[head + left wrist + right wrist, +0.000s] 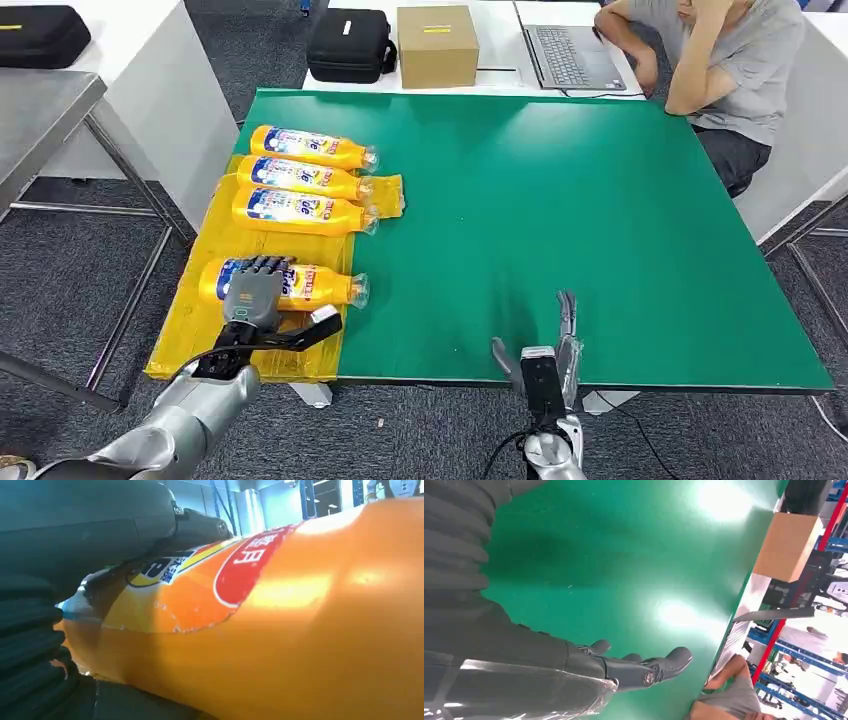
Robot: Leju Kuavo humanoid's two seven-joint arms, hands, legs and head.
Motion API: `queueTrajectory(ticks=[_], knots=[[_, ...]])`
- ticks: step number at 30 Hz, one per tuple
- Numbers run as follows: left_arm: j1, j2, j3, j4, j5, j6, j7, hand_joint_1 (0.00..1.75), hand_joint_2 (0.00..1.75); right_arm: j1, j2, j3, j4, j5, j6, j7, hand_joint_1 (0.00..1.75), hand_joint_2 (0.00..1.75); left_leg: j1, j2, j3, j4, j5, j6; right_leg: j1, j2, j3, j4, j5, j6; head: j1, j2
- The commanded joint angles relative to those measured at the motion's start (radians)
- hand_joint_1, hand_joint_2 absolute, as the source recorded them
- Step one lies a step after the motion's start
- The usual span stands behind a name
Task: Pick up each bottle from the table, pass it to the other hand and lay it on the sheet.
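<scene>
My left hand [252, 293] has its fingers draped over the fourth orange plastic label-wrapped bottle [318, 285] lying on the yellow sheet [185, 325], right hand [545, 350] open and empty over the green table [600, 220]; risk I see: round bottle rolls off toward the sheet edge when I let go.

Head cam looks down over the green bench [560, 220]; wrist cams sit super close, the right one sharing that green top.
</scene>
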Motion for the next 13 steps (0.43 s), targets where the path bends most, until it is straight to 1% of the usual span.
queueTrajectory(ticks=[1, 3, 4, 10, 12, 13], knots=[[-0.007, -0.04, -0.01, 0.061, 0.02, -0.004, -0.055, 0.05, 1.75, -0.041, -0.005, -0.011, 0.027, -0.001, 0.01, 0.0, 0.0, 1.75, 0.0, 0.001, 0.002, 0.0, -0.001, -0.001, 0.0, 0.001, 0.002, 0.0, -0.001, -0.001, 0.0, 0.0], [-0.011, -0.048, -0.007, 0.055, 0.032, -0.006, -0.078, 0.0, 1.75, -0.048, -0.005, -0.011, 0.033, -0.002, 0.01, 0.0, 0.0, 1.75, 0.0, 0.001, 0.003, 0.0, -0.002, -0.001, 0.0, 0.001, 0.003, 0.0, -0.001, -0.001, 0.0, 0.0], [-0.015, -0.057, 0.005, 0.056, 0.055, -0.028, -0.112, 0.0, 1.75, -0.053, -0.006, -0.011, 0.036, -0.001, 0.009, 0.0, 0.0, 1.75, 0.0, 0.001, 0.002, 0.0, -0.001, -0.001, 0.0, 0.001, 0.002, 0.0, -0.001, -0.001, 0.0, 0.0], [-0.017, -0.064, 0.009, 0.057, 0.062, -0.04, -0.117, 0.0, 1.75, -0.053, -0.008, -0.011, 0.036, -0.002, 0.011, 0.0, 0.0, 1.75, 0.0, 0.001, 0.002, 0.0, -0.001, -0.001, 0.0, 0.001, 0.002, 0.0, -0.001, -0.001, 0.0, 0.0], [-0.018, -0.07, 0.019, 0.048, 0.096, -0.084, -0.186, 0.0, 1.75, -0.057, -0.011, -0.01, 0.04, -0.003, 0.008, 0.0, 0.0, 1.75, 0.0, 0.001, 0.003, 0.0, -0.001, -0.001, 0.0, 0.001, 0.002, 0.0, -0.001, -0.001, 0.0, 0.0], [-0.02, -0.073, 0.017, 0.046, 0.098, -0.096, -0.196, 0.0, 1.75, -0.057, -0.012, -0.01, 0.04, -0.005, 0.01, 0.0, 0.0, 1.75, 0.0, 0.001, 0.001, 0.0, -0.001, -0.001, 0.0, 0.0, 0.001, 0.0, -0.001, -0.001, 0.0, 0.0]])
